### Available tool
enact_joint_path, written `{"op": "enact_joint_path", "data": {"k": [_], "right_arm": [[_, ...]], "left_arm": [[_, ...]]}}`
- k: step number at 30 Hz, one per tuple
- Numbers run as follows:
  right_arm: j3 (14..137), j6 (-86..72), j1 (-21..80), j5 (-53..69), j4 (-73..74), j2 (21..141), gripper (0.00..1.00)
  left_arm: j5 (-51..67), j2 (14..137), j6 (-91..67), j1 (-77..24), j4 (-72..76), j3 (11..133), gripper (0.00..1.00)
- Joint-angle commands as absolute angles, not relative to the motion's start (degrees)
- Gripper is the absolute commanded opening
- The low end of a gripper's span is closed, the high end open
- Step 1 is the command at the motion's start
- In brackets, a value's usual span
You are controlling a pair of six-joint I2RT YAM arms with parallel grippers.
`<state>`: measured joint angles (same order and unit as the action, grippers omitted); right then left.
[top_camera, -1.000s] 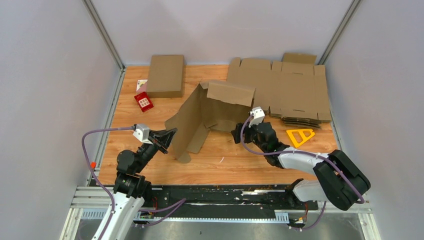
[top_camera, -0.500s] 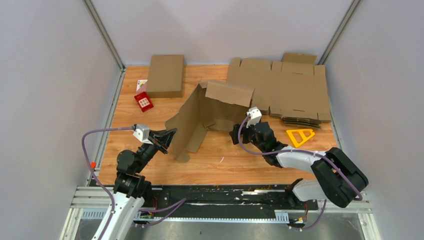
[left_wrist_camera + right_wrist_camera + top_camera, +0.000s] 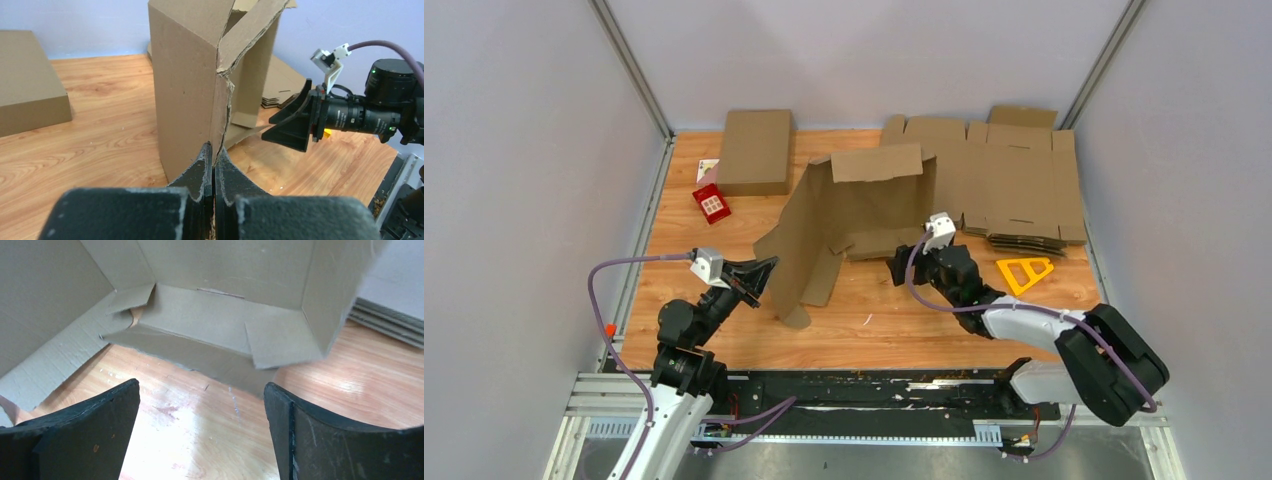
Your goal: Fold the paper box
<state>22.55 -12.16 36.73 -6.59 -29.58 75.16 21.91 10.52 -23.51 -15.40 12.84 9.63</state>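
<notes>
- The brown corrugated cardboard paper box (image 3: pixel 844 215) is sitting at the centre of the top view, half raised: one tall panel is standing on the left and a back wall is rising behind it, with a flap bending over at its top.
- The left gripper (image 3: pixel 213 165) is pinching the near vertical edge of that tall panel at lower centre of its own view, fingers pressed together on the cardboard.
- The right gripper (image 3: pixel 200 395) is hovering low over the wood in front of the box's floor panel, its fingers standing wide apart and holding nothing.
- Small side flaps are lying loose inside, seen at the middle of the right wrist view; no tab looks to be sitting in its slot.
- Judging from this, the job is roughly at its middle: walls are going up, while tucking the flaps, raising the right side and closing the lid are still waiting.
- A pile of flat brown cardboard blanks (image 3: pixel 1014 180) is lying at upper right, and a closed brown cardboard carton (image 3: pixel 754 150) at upper left.
</notes>
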Motion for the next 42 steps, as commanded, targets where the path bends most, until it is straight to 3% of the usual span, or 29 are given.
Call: {"op": "enact_joint_path", "data": {"k": [1, 5, 12, 15, 19, 26, 34, 37, 42], "right_arm": [[21.2, -13.7, 33.2, -4.9, -34.8, 71.5, 0.96], [19.6, -17.8, 26.5, 3.0, -37.7, 70.8, 0.96], [21.5, -15.7, 22.4, 0.2, -33.7, 66.3, 0.96], [22.5, -15.3, 18.2, 4.6, -36.7, 67.8, 0.96], [25.7, -13.4, 16.3, 5.5, -39.6, 74.4, 0.97], [35.7, -13.7, 11.4, 17.9, -43.3, 90.1, 0.97], [42.4, -10.4, 11.4, 25.2, -44.6, 99.0, 0.97], [42.5, -10.5, 11.6, 29.1, -46.9, 99.7, 0.94], [40.3, -10.7, 13.7, 28.2, -47.9, 98.0, 0.80]], "left_arm": [[22.1, 11.3, -23.8, -15.7, 9.9, 9.6, 0.00], [20.9, 10.2, -23.1, -15.7, 7.8, 10.1, 0.00], [22.0, 10.6, -23.4, -15.7, 9.0, 10.0, 0.00], [22.1, 11.3, -23.5, -15.7, 9.5, 9.9, 0.00], [22.6, 11.7, -23.5, -15.7, 9.8, 9.8, 0.00], [22.5, 11.3, -23.4, -15.7, 9.7, 9.8, 0.00], [22.9, 11.5, -23.7, -15.7, 10.3, 9.6, 0.00], [22.8, 11.5, -23.8, -15.7, 10.5, 9.6, 0.00], [22.4, 12.9, -24.7, -15.7, 13.0, 9.2, 0.00]]}}
